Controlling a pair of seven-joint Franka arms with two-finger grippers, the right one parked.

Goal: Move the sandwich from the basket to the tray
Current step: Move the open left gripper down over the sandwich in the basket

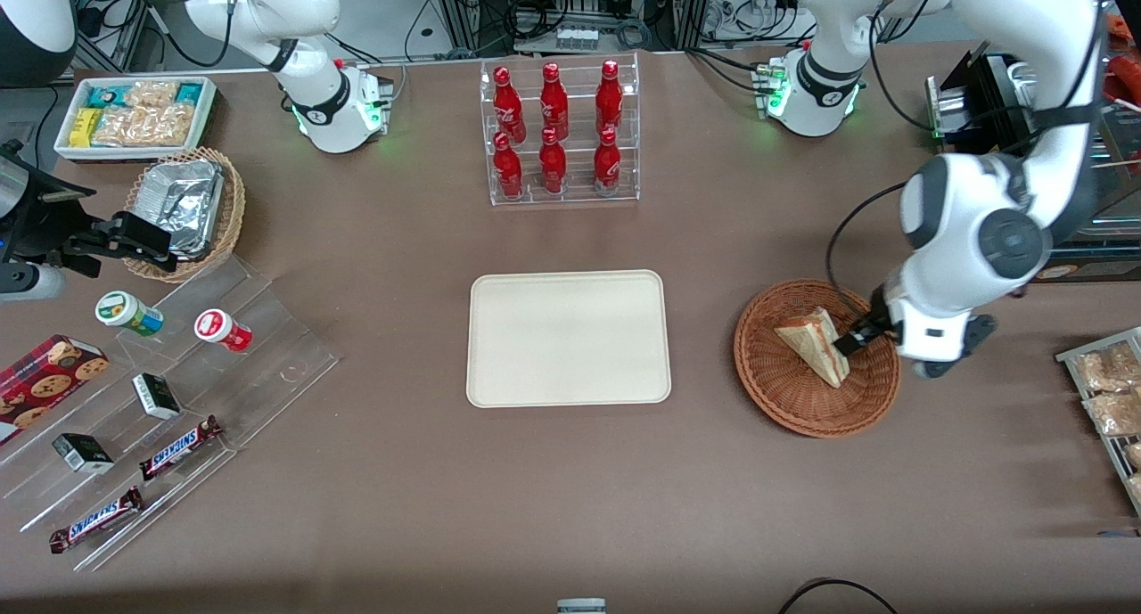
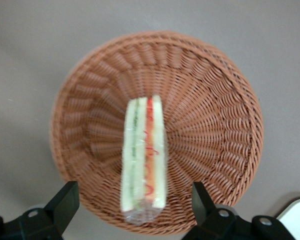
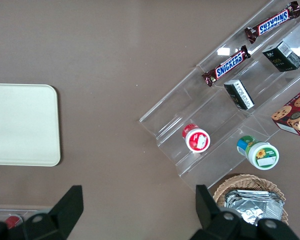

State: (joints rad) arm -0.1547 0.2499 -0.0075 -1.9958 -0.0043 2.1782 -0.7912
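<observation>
The sandwich [image 1: 813, 341], a cream wedge wrapped in clear film, stands in the reddish-brown wicker basket [image 1: 784, 409] toward the working arm's end of the table. In the left wrist view the sandwich [image 2: 144, 160] shows its cut side with red and green filling layers, inside the basket [image 2: 215, 100]. My left gripper [image 1: 851, 338] hangs well above the basket and the sandwich. In the left wrist view the gripper [image 2: 134, 196] is open, its black fingertips [image 2: 66, 197] spread wide on either side of the sandwich without touching it. The cream-white tray [image 1: 569, 338] lies flat at mid-table.
A clear rack of red bottles [image 1: 560, 133] stands farther from the front camera than the tray. A clear stepped stand [image 1: 178, 400] with snacks, a tan basket with foil [image 1: 187, 208] and a white bin [image 1: 134, 115] lie toward the parked arm's end. Snack bags [image 1: 1110, 391] sit beside the wicker basket.
</observation>
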